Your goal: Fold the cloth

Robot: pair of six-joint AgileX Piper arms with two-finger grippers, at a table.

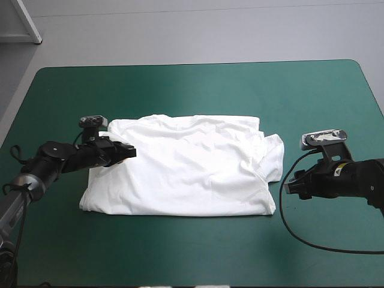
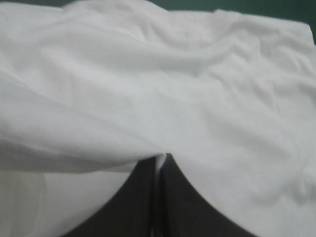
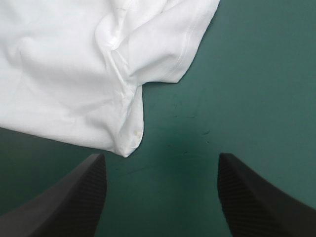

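The white T-shirt [image 1: 186, 168] lies spread as a wide, partly folded rectangle in the middle of the teal-green table. My left gripper [image 1: 127, 151] is at the shirt's left edge, shut on the T-shirt; in the left wrist view its black fingers [image 2: 175, 197] meet in an arch with a fold of the T-shirt [image 2: 163, 98] pinched at the tip [image 2: 160, 159]. My right gripper [image 1: 290, 187] stands open just off the shirt's right side. In the right wrist view its fingers [image 3: 79, 195] stand wide apart over bare cover, and the T-shirt's corner and sleeve [image 3: 118, 69] lie just ahead.
Bare teal-green cover [image 1: 198, 252] surrounds the shirt on all sides, widest toward the right side.
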